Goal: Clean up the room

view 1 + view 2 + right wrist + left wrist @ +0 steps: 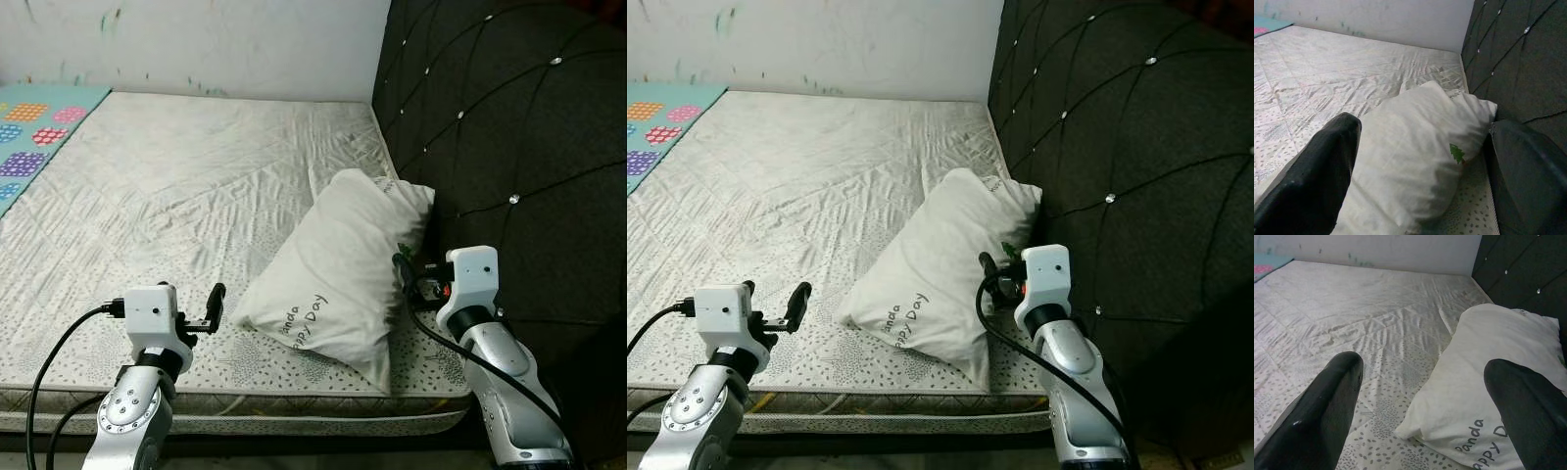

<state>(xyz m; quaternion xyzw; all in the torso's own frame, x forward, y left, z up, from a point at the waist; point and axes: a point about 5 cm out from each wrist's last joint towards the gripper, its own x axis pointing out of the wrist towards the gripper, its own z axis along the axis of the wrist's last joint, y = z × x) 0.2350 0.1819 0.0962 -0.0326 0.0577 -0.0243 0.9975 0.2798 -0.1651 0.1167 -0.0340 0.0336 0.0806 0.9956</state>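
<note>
white printed pillow (338, 269) lies on the grey quilted mattress (167, 186), against the black tufted headboard (509, 147). left tool (201, 311) spread wide beside it; right tool (1420, 176) spread too, straddling the pillow's headboard end.

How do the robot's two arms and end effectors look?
Both arms are silver metal with round joints. Each wrist carries a white boxy housing, and black cables loop along each arm. The left end effector and right end effector have long black fingers.
</note>
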